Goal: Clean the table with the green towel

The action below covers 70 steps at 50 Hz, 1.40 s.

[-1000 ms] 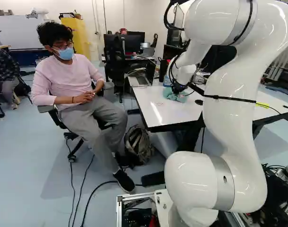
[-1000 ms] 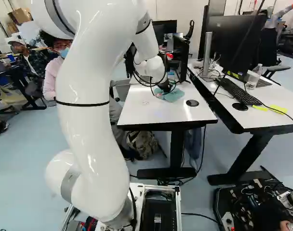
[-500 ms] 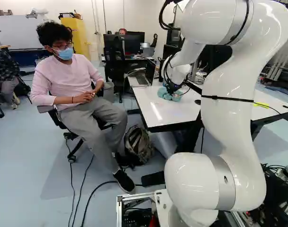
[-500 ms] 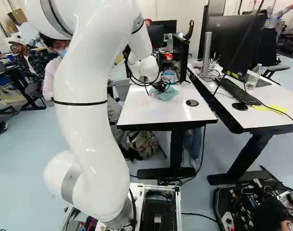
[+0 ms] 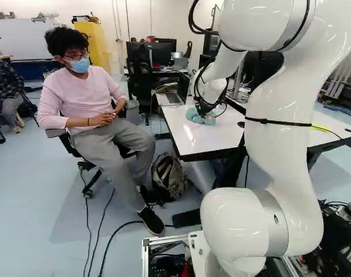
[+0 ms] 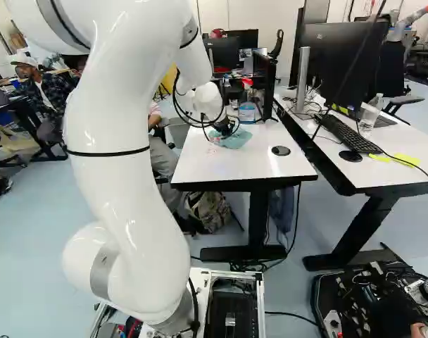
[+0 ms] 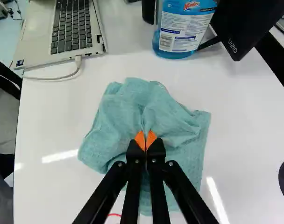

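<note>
The gripper is low over the white table, its tip at the green towel in the right base view. Seen from the wrist, the gripper has its orange pads nearly together, with a bunched fold of the towel pinched between them. The cloth lies crumpled and spread around and under the fingers on the tabletop. Part of a red mark shows on the table beside the towel, close to the fingers.
An open laptop with a cable, a blue spray bottle and a black monitor stand beyond the towel. A black disc lies on the table. A seated person is left of the table.
The arm has swung leftward in both base views, and the towel has slid across the table with the gripper. The base has not moved.
</note>
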Tool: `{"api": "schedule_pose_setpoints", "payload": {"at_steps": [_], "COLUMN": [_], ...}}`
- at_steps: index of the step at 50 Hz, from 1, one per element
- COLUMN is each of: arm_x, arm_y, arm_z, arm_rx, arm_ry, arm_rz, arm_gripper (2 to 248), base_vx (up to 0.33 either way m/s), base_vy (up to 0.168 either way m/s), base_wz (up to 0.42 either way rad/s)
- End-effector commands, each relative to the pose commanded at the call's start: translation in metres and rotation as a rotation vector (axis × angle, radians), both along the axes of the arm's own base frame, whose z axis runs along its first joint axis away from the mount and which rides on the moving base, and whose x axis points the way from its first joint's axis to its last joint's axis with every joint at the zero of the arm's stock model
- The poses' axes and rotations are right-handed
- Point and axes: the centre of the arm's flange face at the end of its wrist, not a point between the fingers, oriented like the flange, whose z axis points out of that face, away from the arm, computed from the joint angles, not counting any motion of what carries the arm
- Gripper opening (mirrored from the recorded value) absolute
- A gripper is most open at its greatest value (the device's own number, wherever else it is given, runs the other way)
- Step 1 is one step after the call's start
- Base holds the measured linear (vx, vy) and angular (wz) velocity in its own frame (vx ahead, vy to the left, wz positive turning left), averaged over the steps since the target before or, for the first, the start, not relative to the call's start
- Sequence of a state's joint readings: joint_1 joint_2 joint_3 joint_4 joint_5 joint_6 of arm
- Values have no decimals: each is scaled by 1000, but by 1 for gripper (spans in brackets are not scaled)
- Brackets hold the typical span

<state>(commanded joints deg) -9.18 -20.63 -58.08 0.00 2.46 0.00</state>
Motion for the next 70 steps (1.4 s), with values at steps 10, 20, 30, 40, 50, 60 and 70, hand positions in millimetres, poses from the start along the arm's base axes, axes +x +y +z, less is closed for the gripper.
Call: {"api": "schedule_pose_setpoints", "payload": {"at_steps": [10, 20, 30, 40, 50, 60, 70], "arm_x": [-19, -38, -54, -55, -54, -54, -52], "arm_y": [1, 2, -2, -17, -34, -50, -68], "arm_z": [1, 2, 3, 2, 2, 2, 2], "arm_rx": [2, 3, 4, 5, 5, 5, 4], "arm_ry": [10, 19, 26, 25, 23, 21, 18], "arm_rz": [-3, -8, -20, -48, -80, -110, -140], "arm_gripper": [24, 24, 24, 24, 24, 24, 24], "base_vx": [0, 0, 0, 0, 0, 0, 0], "base_vy": [0, 0, 0, 0, 0, 0, 0], "base_wz": [0, 0, 0, 0, 0, 0, 0]}}
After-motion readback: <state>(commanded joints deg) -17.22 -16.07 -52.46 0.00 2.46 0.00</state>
